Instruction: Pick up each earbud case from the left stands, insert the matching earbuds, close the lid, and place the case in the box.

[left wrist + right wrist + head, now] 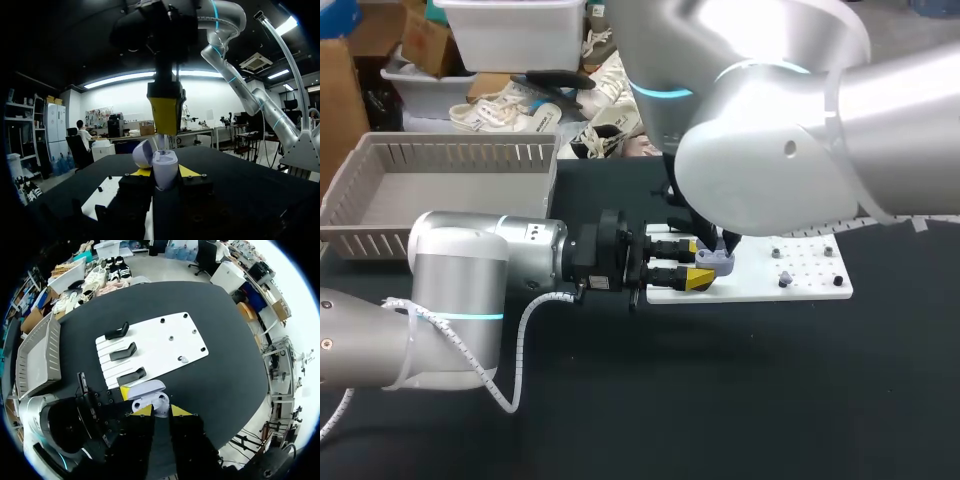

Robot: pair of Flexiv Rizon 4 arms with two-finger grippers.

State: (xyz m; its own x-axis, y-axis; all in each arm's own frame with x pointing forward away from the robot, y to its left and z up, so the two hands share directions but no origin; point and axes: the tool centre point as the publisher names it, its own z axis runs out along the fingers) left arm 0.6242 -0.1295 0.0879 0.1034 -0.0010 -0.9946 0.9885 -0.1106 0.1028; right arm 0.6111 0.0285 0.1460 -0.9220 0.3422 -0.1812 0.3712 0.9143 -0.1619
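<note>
- the left gripper (pixel 697 263) is clenched on the earbud case (pixel 165 167). a yellow tip presses each side of its body, so it is grasping it, not just cradling it.
- the case is held in the air over the near edge of the white board (pixel 160 340), close to the middle of the table (pixel 770 400) in the head view and a little toward 4 o'clock. it is off the stands and not in the box.
- i judge it is held there, mouth up and steady, so the other arm can work on it from above.
- the right gripper (pixel 160 411) hangs straight down at 12 o'clock over the case, just above its open mouth. whether it is clenched, released or grasping an earbud, i cannot tell.
- the case is a small, rounded, pale lilac-grey shell. its lid (pixel 142 152) is swung open to one side, and two round wells show inside in the right wrist view. i cannot tell if they are filled.
- the three black stands (pixel 131 376) on the board are bare. a small pale piece (pixel 183 359), perhaps an earbud, lies farther along the board.
- the box (pixel 450 150), a slatted grey tray, sits at 10 o'clock, well apart from the case. the lid must close before the case goes there.
</note>
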